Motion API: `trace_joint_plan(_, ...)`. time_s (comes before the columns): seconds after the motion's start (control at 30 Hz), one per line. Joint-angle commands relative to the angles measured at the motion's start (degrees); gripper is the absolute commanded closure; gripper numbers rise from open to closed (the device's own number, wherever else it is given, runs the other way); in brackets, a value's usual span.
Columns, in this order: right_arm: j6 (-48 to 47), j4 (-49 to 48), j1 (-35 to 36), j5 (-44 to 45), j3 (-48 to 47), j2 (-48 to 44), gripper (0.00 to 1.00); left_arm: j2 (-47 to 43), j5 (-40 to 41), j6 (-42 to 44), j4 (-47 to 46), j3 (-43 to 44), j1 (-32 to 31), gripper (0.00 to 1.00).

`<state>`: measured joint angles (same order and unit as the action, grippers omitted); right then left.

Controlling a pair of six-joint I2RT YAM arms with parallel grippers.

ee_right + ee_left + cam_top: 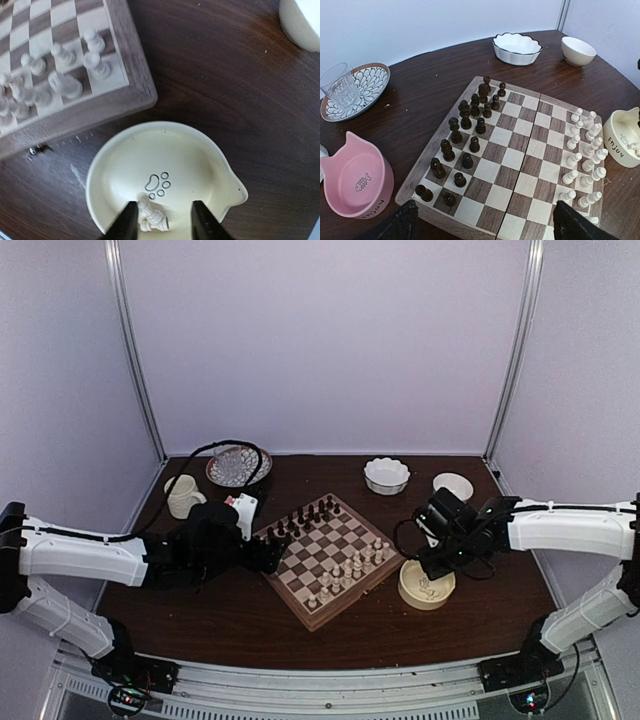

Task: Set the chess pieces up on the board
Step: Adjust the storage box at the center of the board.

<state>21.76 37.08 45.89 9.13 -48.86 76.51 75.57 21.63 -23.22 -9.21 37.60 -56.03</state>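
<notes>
Cream paw-print bowl (pixel 200 155) sits just beside the right rim of the checkered wooden chessboard (pixel 75 117). Right gripper (pixel 165 217) hangs above, jaws apart over cream-white chess pieces (pixel 150 214); left gripper (pixel 486 220) gapes wide.

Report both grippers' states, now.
Left gripper: open wide, empty.
Right gripper: open, fingers above cream chess pieces lying in the paw-print bowl; not clamped on them.

left claw (pixel 487 227) spread wide, right claw (pixel 164 221) half-spread, pointing down
</notes>
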Motion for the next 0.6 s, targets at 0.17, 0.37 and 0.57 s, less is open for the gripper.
trace_joint_plan(0.17,0.51,9.99,-0.26,3.03,-4.79,9.61,0.98,-0.43,-1.64,-0.24,-2.43,0.19,0.19,0.06)
trace_joint_plan(0.37,2.41,12.03,-0.17,3.26,-5.0,16.65,1.0,-0.4,-1.76,-0.48,-1.97,0.48,0.13,0.06)
trace_joint_plan(0.57,2.8,10.99,0.4,0.49,-3.44,15.57,0.99,-1.1,-1.6,-0.51,-1.49,0.5,0.15,0.06)
